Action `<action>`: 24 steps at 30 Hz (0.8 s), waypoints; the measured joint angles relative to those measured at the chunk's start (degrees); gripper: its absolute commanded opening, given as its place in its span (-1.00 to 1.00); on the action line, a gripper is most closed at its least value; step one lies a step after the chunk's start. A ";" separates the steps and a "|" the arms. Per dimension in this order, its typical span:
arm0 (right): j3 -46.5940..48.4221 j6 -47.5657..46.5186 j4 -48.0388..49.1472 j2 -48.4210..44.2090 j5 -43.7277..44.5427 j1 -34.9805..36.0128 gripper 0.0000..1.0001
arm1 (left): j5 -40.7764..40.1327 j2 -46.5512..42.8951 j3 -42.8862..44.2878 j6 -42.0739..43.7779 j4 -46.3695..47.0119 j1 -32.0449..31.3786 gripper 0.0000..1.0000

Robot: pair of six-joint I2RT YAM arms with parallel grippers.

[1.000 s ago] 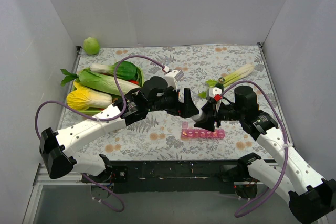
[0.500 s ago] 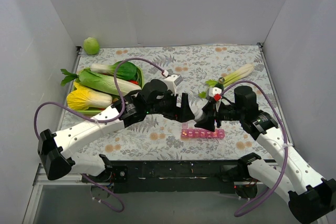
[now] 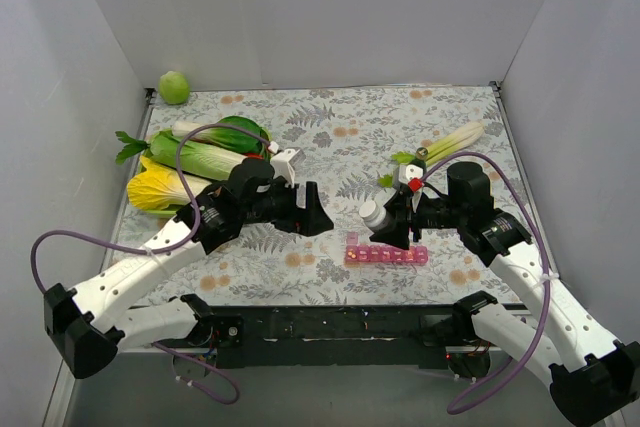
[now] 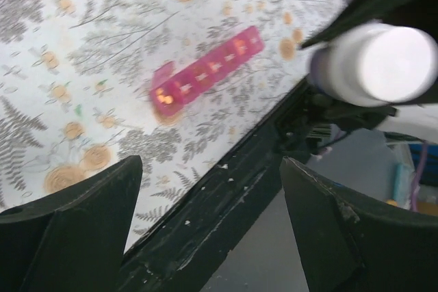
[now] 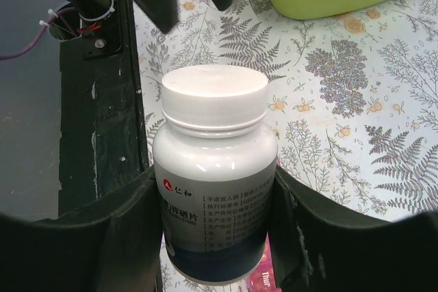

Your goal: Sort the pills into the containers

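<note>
Right arm reaches in from 4 o'clock with its elbow raised. The right gripper (image 5: 215, 237) is clenched on a white capped pill bottle (image 3: 373, 214), and its fingers (image 5: 130, 237) flank the lower body. The cap faces the left arm.

Left arm extends from 8 o'clock, high over the desk (image 3: 330, 127). The left gripper (image 3: 318, 219) is released and carries nothing. It sits at 9 o'clock of the bottle, apart from it.

The pink pill organizer (image 3: 386, 254) lies flat near the desk's front edge, at 5 o'clock of the bottle. In the top view the right gripper overlaps its far edge.

A green tray (image 3: 262, 139) of vegetables sits at 10 o'clock, and a leek (image 3: 455, 142) at 1 o'clock.
</note>
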 measured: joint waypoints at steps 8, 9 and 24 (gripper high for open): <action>0.00 0.00 0.02 0.00 0.02 0.00 -0.97 | 13.22 -0.09 4.87 0.92 8.81 -0.07 0.96; 0.00 0.00 0.02 0.02 0.02 0.00 -0.97 | 14.34 1.05 5.64 0.39 10.34 -0.07 0.96; 0.00 -0.02 0.04 0.61 -0.02 0.02 -0.97 | 17.38 14.36 11.65 -4.11 14.40 -2.73 0.43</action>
